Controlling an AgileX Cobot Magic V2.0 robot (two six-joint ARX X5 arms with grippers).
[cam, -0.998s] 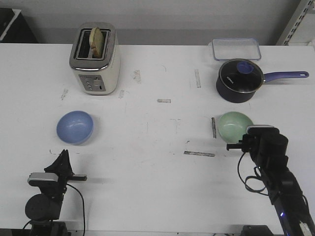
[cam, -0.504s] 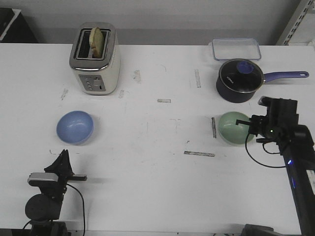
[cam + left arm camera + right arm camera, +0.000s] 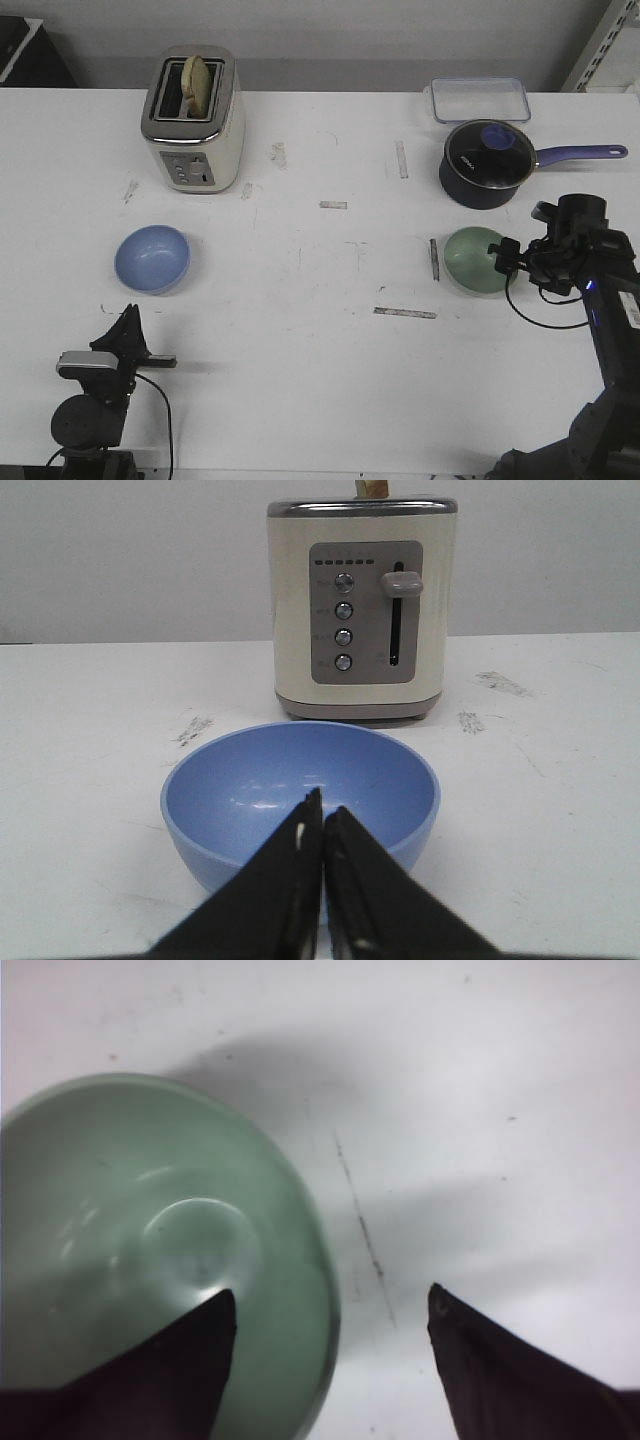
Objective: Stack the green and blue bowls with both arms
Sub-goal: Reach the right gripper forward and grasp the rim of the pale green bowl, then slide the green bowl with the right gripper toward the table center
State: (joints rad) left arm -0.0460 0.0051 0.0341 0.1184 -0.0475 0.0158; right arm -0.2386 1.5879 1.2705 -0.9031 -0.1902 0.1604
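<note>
The blue bowl (image 3: 152, 258) sits upright on the left side of the white table, and it fills the left wrist view as the blue bowl (image 3: 300, 780). My left gripper (image 3: 127, 322) rests shut near the table's front edge, just short of that bowl; its tips (image 3: 322, 808) are pressed together with nothing in them. The green bowl (image 3: 472, 260) stands on the right side. My right gripper (image 3: 501, 258) is open at its right rim. In the right wrist view one finger (image 3: 185, 1360) hangs over the inside of the green bowl (image 3: 150, 1240) and the other finger (image 3: 485, 1365) is outside it.
A cream toaster (image 3: 192, 120) holding a slice of bread stands at the back left, behind the blue bowl. A dark navy saucepan (image 3: 485, 165) with a long handle sits just behind the green bowl, with a clear lidded container (image 3: 480, 98) further back. Grey tape marks dot the table.
My right arm shifted slightly beside the green bowl and brought its open gripper down astride the bowl's right rim. The left arm has not moved.
</note>
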